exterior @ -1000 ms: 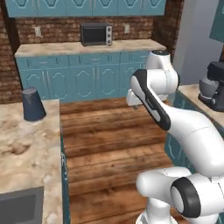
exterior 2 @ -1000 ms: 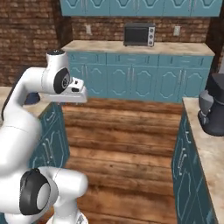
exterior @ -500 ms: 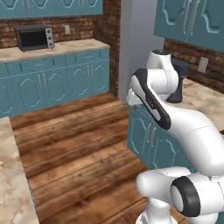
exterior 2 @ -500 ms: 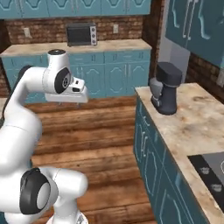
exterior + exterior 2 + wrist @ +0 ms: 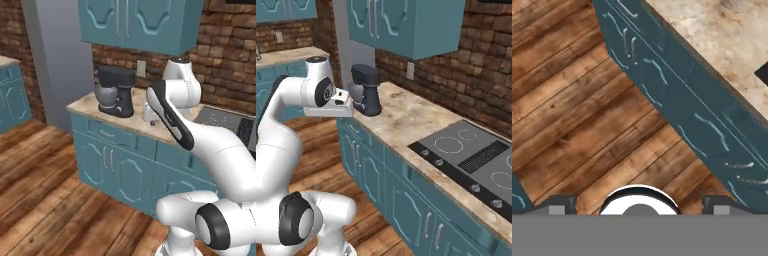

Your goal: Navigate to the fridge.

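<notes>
My gripper (image 5: 639, 206) points down at the wooden floor (image 5: 582, 115), its two dark fingertips (image 5: 559, 205) set wide apart with nothing between them. In the hand view the teal cabinet fronts (image 5: 677, 95) run slantwise just past the gripper, with a strip of the beige stone table (image 5: 712, 35) beyond them.

From the base views, my hand is held up at about the height of the table top, beside the table's near edge. Close to it on the table (image 5: 406, 120) stands a dark coffee machine (image 5: 367, 90), upright, back near the brick wall (image 5: 456, 65). Farther along the same table, a flat grey cooktop (image 5: 476, 160) with ring marks and a row of knobs is set into the top, well apart from the coffee machine.

The lower cabinets (image 5: 115, 165) under the table have their doors and drawer shut, so I cannot tell what is in them. The upper cabinets (image 5: 140, 22) over the coffee machine are shut too. A white wall outlet (image 5: 141, 68) sits on the brick between them. A tall plain grey panel (image 5: 55, 60) rises at the table's end.

Where the fridge lies relative to my gripper, I cannot tell from these views.
</notes>
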